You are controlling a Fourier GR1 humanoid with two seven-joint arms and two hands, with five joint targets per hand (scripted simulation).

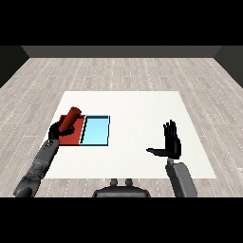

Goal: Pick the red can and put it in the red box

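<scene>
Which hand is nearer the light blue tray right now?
Left. The left hand is curled round the red can over the red tray, right beside the light blue tray. The right hand is open, well off to the tray's right over the table.

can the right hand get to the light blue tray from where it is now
Probably yes: the right hand is open and holds nothing, and only bare table lies between it and the light blue tray.

i see my left robot hand (58, 128) curled round the red can (71, 118), tilted over the red tray (72, 137) at nine o'clock on the table (137, 109). light blue tray (95, 132) touches it. right robot hand (170, 144) open at four o'clock.
</scene>
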